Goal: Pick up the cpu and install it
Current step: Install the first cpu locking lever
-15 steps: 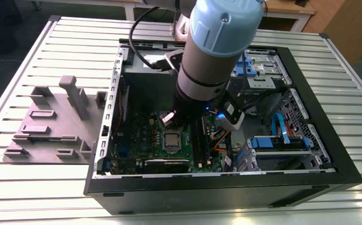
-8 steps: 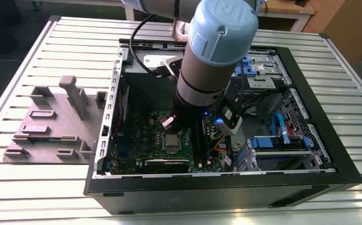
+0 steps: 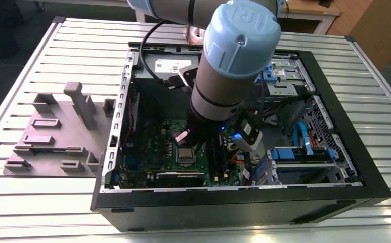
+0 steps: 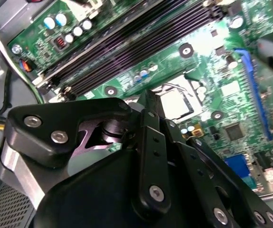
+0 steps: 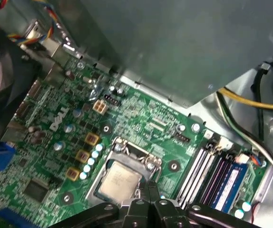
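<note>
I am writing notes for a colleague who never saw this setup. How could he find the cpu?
Look inside the open computer case at the green motherboard. The cpu lies in the metal-framed socket beside the dark memory slots. Nothing else nearby is a plain silvery-grey square.

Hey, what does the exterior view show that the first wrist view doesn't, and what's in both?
Exterior view: the whole open computer case on a slatted table, a grey fixture block at the exterior view's left, the arm reaching in, blue drive brackets.

First wrist view: yellow capacitors, memory slots, the gripper right beside the cpu in its socket.

Both: the green motherboard and the socket.
</note>
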You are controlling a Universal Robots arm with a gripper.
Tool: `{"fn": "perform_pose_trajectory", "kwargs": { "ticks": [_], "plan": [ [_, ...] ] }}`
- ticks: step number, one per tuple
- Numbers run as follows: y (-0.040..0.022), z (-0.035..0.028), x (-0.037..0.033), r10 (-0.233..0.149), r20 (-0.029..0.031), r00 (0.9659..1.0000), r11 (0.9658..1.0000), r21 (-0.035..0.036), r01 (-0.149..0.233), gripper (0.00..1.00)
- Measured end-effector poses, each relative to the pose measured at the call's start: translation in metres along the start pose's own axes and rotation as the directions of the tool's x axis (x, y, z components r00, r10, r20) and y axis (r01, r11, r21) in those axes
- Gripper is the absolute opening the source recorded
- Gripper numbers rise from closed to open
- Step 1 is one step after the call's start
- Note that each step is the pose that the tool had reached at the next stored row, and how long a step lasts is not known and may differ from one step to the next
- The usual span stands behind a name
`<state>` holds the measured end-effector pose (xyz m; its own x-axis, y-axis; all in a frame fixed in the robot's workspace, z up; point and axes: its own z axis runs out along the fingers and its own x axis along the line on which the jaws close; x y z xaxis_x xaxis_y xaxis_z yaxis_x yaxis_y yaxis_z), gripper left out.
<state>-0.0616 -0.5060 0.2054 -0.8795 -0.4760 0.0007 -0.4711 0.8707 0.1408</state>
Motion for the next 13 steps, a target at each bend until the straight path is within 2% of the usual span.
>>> {"fn": "perform_pose_trajectory", "kwargs": {
  "ticks": [7,13],
  "plan": [
    [-0.0082,0.0051,0.0041,0.000,0.0000,1.0000,1.0000,0.0001,0.000,0.10],
    [-0.0103,0.0132,0.0034,0.000,0.0003,1.0000,1.0000,0.0001,0.000,0.10]
  ]
}}
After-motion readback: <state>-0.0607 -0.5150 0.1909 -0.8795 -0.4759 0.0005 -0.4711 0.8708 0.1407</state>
